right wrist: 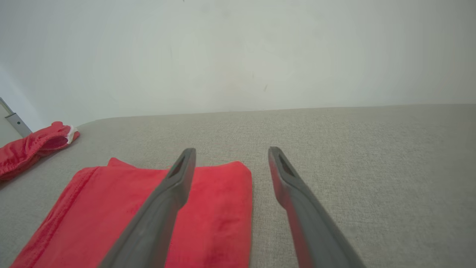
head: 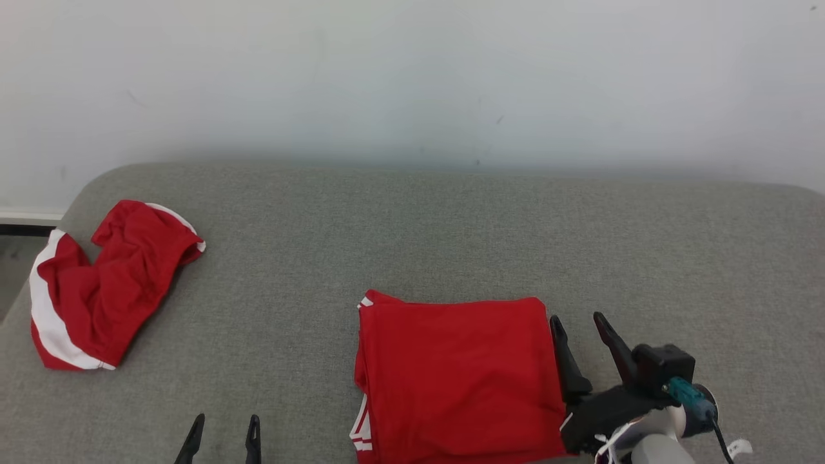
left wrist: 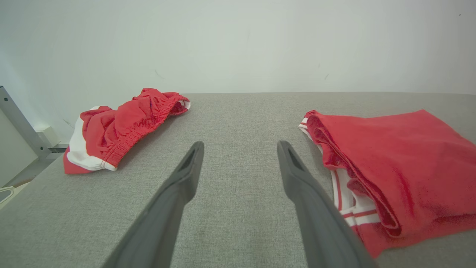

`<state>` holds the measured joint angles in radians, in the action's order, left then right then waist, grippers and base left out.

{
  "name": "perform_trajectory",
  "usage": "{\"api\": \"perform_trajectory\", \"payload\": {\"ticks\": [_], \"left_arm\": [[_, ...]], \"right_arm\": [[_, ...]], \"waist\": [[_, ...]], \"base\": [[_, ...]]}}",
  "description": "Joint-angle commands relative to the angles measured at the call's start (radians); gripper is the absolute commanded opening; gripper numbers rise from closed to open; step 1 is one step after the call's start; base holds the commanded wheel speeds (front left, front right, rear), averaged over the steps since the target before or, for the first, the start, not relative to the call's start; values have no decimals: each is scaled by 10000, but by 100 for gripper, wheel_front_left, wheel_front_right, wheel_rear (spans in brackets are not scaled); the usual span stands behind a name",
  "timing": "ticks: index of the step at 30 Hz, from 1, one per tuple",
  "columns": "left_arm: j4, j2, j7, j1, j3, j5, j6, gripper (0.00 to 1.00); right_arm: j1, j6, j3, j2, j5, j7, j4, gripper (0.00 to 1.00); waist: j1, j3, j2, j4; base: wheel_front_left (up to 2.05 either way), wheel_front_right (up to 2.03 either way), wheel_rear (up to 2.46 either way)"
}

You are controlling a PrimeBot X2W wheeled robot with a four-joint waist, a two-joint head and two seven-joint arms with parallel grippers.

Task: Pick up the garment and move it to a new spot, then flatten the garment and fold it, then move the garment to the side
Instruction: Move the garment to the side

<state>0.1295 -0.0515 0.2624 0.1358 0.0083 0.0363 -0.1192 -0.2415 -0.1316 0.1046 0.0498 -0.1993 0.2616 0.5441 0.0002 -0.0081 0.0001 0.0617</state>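
Head view, and the folded red garment (head: 457,374) lies flat on the near side of the grey worktop (head: 451,232), white stripes peeking out at its left. The right pincer (head: 577,318) sits just beside its right edge, fingers spread wide, gripping nothing. The left pincer (head: 227,419), low left, is also spread and empty. Crumpled red-and-white shorts (head: 103,283) lie well apart, far left.

On padded surface (head: 451,225): folded garment (head: 457,380) near centre, crumpled shorts (head: 109,283) far left, right gripper (head: 575,318) just right of garment.
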Motion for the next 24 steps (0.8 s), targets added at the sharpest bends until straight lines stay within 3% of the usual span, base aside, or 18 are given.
{"api": "perform_trajectory", "payload": {"ticks": [1,12,20,24], "left_arm": [[42,5,35,-173,-14,5,-25,100],[236,11,33,-366,-377,143,-56,100],[287,13,33,-459,-332,243,-72,100],[308,12,35,-589,-325,274,-84,100]], "right_arm": [[-183,19,0,-1,-45,37,159,100],[-2622,19,66,-2,-315,-185,4952,100],[-2890,19,812,-4,-1160,-500,6393,100],[-2558,18,1707,-36,-2273,-769,6194,100]], "waist": [[-2,20,-1,122],[-2,111,-1,581],[-2,295,-1,603],[-2,362,-1,613]], "base": [[0,0,0],[0,0,0],[0,0,0],[0,0,0]]}}
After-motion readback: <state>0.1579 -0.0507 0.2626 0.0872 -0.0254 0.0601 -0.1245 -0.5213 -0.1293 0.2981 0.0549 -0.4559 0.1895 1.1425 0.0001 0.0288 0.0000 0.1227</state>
